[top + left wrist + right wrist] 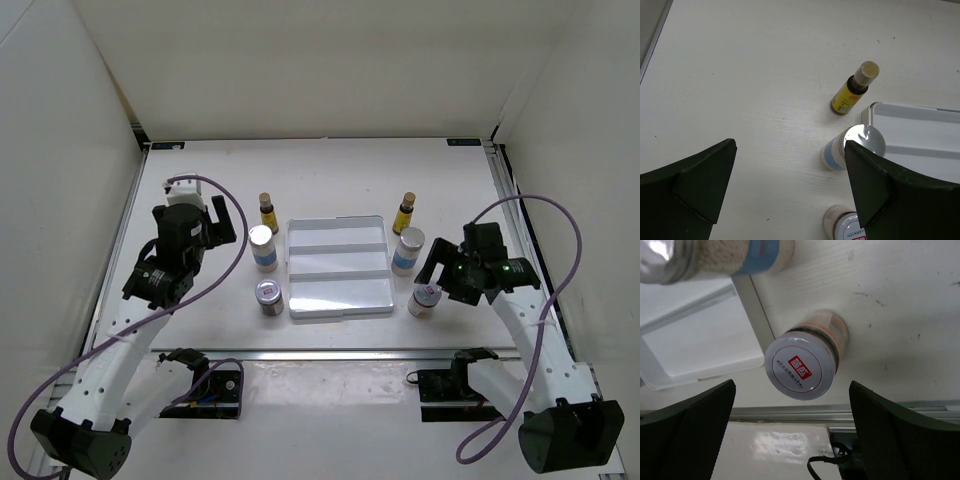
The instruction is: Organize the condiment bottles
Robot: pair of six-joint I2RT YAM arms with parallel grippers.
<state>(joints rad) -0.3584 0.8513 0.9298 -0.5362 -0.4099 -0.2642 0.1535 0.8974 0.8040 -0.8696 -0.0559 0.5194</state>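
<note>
- Silvery-lidded short jar (800, 371) stands on the table just beside the near right corner of the white tray (337, 290). The right gripper (437, 272) hangs over it, fingers (690, 435) spread wide, with the jar between them and untouched.
- Beyond it, in the same column, stand a white blue-labelled bottle (407, 250) and a slim amber bottle (404, 212).
- Left of the tray is a matching column: second amber bottle (268, 212), second white bottle (263, 247), second jar (268, 297).
- The left gripper (228, 220) hovers left of these, fingers apart, holding nothing.
- No bottle is in the tray; I'd judge the sorting barely begun, with all six left.
</note>
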